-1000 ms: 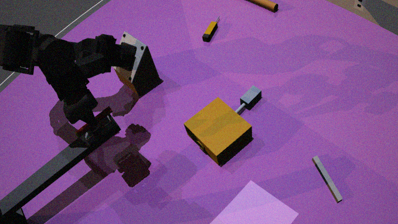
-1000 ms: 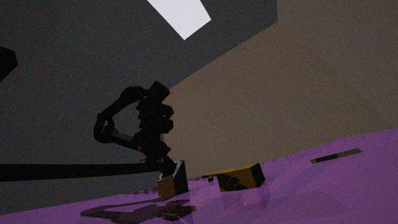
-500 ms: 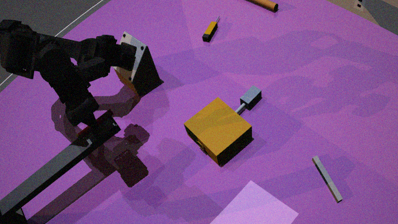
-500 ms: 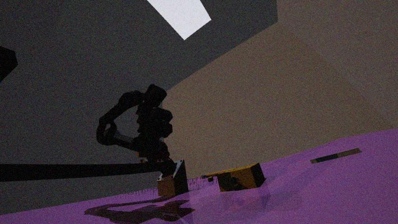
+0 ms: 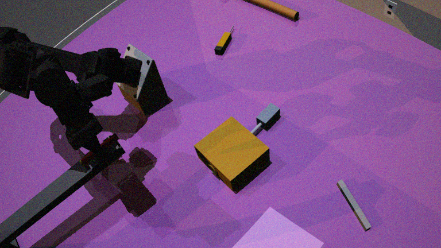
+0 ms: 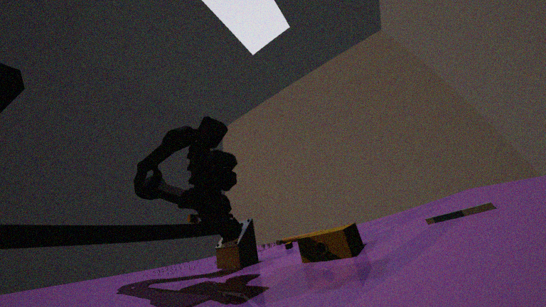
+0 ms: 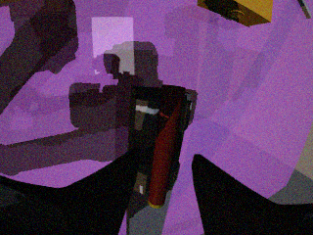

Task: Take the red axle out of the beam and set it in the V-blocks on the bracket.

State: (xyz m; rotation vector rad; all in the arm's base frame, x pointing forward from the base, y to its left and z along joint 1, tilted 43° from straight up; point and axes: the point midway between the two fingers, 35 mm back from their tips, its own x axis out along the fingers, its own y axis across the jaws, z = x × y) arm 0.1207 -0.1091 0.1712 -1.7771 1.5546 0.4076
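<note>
Black fingers (image 5: pixel 98 151) parted; red cylindrical axle (image 5: pixel 108 140) (image 7: pixel 164 162) lies at dark V-blocks on the grey bracket (image 5: pixel 48 194) (image 6: pixel 100 235) (image 7: pixel 147 220), toward the desk's near-left edge. Release apparently in hand; next: check seating, back straight off.

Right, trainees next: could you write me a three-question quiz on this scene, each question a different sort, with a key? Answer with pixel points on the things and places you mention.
1. True or false: the hammer (image 5: pixel 263 2) has a grey head and an orange-brown handle.
2. Where is the red rod (image 5: pixel 86 157) (image 6: pixel 193 218) (image 7: pixel 164 166)?
a) on top of the yellow block
b) at the end of the long grey bracket (image 5: pixel 48 196) (image 6: pixel 100 236) (image 7: pixel 143 220)
c) beside the hammer
3. Fill in one word: the gripper (image 5: pixel 97 148) (image 6: pixel 210 222) (image 7: pixel 166 157) is ____.

Key: 1 true; 2 b; 3 open.
</note>
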